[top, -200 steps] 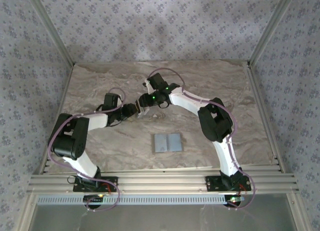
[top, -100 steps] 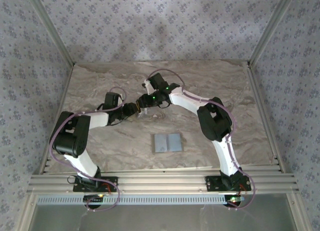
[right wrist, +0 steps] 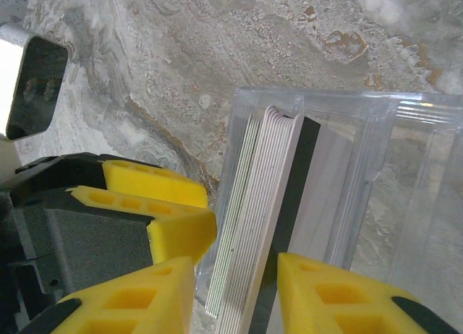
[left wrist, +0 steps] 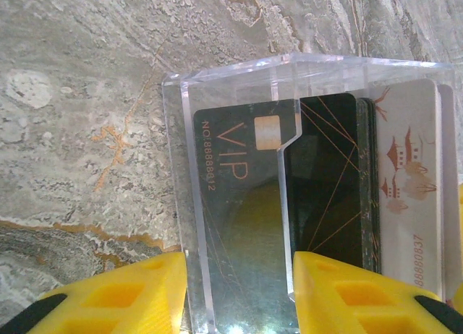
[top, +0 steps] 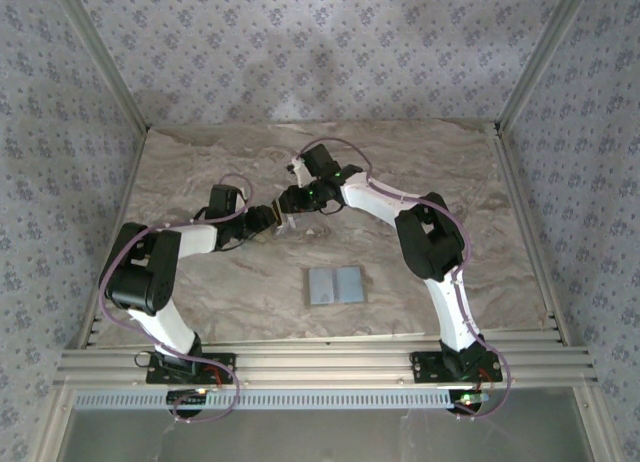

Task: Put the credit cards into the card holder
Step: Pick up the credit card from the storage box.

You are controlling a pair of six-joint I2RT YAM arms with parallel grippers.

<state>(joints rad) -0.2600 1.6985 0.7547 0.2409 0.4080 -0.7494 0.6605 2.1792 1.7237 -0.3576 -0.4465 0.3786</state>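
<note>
Soft, even light; faint arm shadows on the surface (top: 180, 162). Overhead view slightly hazy. Wrist views blur the near jaws; pale glare edges the clear case (left wrist: 231, 74).

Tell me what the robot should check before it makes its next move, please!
1. The left gripper clamps the clear plastic box: ok.
2. The right gripper straddles the stack of dark and pale credit cards standing in that box: ok.
3. The right gripper is squeezing the stack firmly: cannot tell.
4. The card edges are lined up neatly: no.
5. The flat grey rectangular card holder lies uncovered on the marble-patterned table: ok.
6. There is room between the two grippers: cannot tell, they are very close.
</note>
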